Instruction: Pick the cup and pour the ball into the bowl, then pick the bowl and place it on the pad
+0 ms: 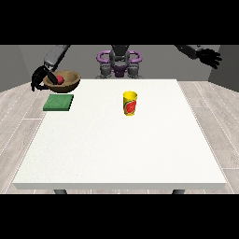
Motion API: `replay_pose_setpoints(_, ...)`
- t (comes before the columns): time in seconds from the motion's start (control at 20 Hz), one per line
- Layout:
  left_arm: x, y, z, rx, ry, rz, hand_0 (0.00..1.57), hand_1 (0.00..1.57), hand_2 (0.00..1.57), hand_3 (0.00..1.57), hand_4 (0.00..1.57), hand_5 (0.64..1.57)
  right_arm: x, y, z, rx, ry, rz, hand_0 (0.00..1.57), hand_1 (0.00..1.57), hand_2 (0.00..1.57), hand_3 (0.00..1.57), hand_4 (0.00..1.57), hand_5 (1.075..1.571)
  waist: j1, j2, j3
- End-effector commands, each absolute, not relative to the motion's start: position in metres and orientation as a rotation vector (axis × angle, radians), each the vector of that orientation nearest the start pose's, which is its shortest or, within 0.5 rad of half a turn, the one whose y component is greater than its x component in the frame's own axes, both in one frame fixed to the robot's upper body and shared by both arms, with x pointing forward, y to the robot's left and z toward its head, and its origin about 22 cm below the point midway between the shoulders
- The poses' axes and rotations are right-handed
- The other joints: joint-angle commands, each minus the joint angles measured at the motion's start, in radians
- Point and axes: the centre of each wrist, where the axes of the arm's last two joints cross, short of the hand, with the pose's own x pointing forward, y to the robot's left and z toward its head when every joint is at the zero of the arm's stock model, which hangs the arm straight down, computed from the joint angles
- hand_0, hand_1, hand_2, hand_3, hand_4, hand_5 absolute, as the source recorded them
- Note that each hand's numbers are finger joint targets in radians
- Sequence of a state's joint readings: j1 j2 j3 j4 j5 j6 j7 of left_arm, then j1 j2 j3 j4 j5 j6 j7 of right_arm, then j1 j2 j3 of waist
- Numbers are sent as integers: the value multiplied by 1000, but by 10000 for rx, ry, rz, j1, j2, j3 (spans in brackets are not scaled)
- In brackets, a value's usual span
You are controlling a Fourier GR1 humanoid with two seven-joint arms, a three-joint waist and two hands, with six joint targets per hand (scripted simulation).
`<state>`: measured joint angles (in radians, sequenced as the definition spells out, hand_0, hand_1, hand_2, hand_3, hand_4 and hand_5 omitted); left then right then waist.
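Holding the bowl (65,80) by its left rim, fingers of the hand at the view's left (39,77) curled round it. Carrying the red ball (60,79) inside, above the far edge of the green pad (59,102). Fingers spread on the hand at the view's right (210,57).

1. Part of the brown bowl (65,80) rim at the view's left was covered by the hand at the view's left (41,77); how its fingers lay on the rim was too small to be told.
2. The red ball (60,80) was seen only in part, its left side partly hidden by the hand at the view's left.
3. The markings on the yellow cup (130,104) were too small to be read, and its inside could not be seen.
4. The table (121,154) legs were mostly hidden under the near edge.
5. The robot's head was cut off at the top.
6. The finger pose of the hand at the view's right (209,57) appeared spread.
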<state>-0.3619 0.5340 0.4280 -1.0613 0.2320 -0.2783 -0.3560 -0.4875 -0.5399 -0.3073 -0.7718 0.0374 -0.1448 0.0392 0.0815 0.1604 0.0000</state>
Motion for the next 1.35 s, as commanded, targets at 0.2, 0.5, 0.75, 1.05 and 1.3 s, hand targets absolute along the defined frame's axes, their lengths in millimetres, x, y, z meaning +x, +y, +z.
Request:
replay_pose_setpoints(0.2,285,505,111,2637,-20238,535,0,0,0,0,1193,1557,338,-431,45,-6753,-13630,-1793,1571,1571,1571,0,747,1566,-95,837,-2)
replay_pose_setpoints(0.5,283,503,128,2334,-20571,96,0,0,0,0,1179,1552,318,-490,66,-7622,-12783,-2935,1087,1087,1226,1164,0,1523,355,1284,9)
replay_pose_setpoints(0.75,281,509,117,2477,-20143,253,0,0,0,0,1180,1551,338,-461,58,-6626,-12616,-2370,0,0,425,649,0,1460,193,822,1)
replay_pose_setpoints(1.05,318,404,92,932,-19139,-805,0,0,0,0,902,1559,344,-455,54,-6980,-11646,-2144,0,0,0,0,0,1359,389,-727,22)
replay_pose_setpoints(1.3,306,406,44,1668,-16737,-25,0,0,0,0,902,1559,374,-418,82,-4889,-12603,-629,0,0,0,0,476,1434,-721,-2874,-23)
